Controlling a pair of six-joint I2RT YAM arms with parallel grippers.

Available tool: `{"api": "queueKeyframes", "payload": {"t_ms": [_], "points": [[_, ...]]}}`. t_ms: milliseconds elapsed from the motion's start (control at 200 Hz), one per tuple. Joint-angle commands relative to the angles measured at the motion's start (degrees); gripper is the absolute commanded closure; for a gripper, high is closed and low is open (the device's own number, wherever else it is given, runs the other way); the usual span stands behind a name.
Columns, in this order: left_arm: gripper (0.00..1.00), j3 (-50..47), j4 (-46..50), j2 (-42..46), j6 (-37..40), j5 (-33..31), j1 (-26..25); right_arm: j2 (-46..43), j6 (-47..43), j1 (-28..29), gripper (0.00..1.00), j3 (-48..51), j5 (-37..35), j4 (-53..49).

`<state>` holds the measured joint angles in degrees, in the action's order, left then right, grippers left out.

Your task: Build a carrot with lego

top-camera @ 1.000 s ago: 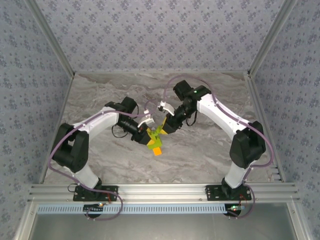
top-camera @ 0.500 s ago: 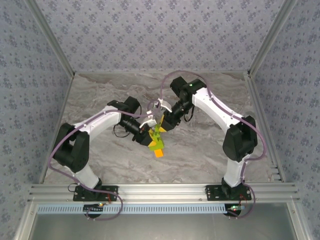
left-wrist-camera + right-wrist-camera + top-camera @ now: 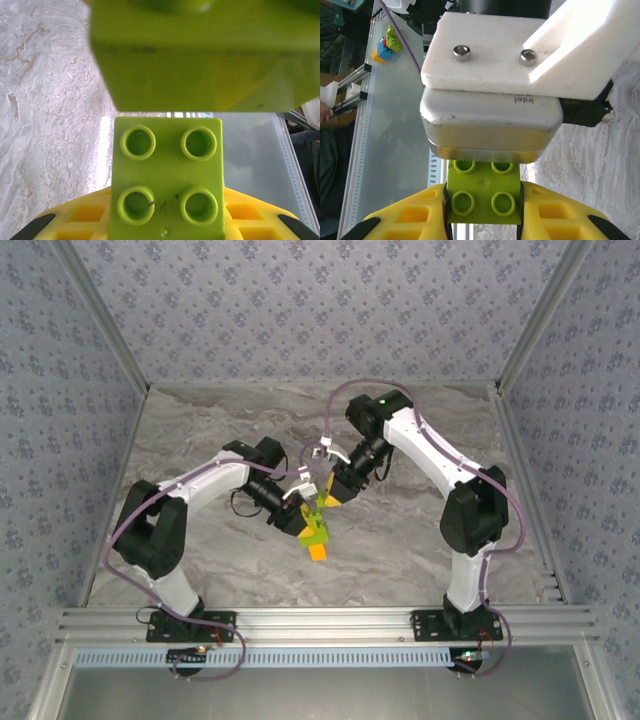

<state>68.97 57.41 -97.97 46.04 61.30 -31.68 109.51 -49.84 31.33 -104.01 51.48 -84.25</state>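
Note:
The carrot (image 3: 314, 532) hangs above the table's middle, lime-green bricks on top and one orange brick (image 3: 318, 552) at its lower tip. My left gripper (image 3: 299, 513) comes in from the left, shut on a lime-green four-stud brick (image 3: 167, 175) between its yellow fingers (image 3: 75, 220). A larger lime-green brick (image 3: 200, 55) sits just beyond it. My right gripper (image 3: 326, 498) comes from the upper right, shut on another lime-green brick (image 3: 482, 197). The two grippers almost touch; I cannot tell whether their bricks are joined.
The left wrist's white and silver camera housing (image 3: 490, 115) sits directly over the right gripper's brick. A small stack of coloured bricks (image 3: 387, 45) lies off the table beyond the metal rail (image 3: 320, 625). Marble tabletop (image 3: 200, 440) spreads around both arms.
The right arm has swung its elbow leftward and the left arm's elbow has shifted right. The meeting point and the carrot have moved slightly down and right. Both grips hold.

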Motion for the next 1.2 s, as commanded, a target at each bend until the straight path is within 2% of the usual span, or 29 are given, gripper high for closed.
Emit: {"api": "queueKeyframes", "payload": {"t_ms": [0, 1194], "points": [[0.73, 1.9, 1.7, 0.0, 1.3, 1.1, -0.8, 1.8, -1.9, 0.7, 0.77, -2.4, 0.5, -4.0], [0.75, 2.4, 0.6, 1.5, -1.0, -1.7, -1.6, 5.6, -0.4, 3.7, 0.77, 0.6, -2.7, -4.4]]}}
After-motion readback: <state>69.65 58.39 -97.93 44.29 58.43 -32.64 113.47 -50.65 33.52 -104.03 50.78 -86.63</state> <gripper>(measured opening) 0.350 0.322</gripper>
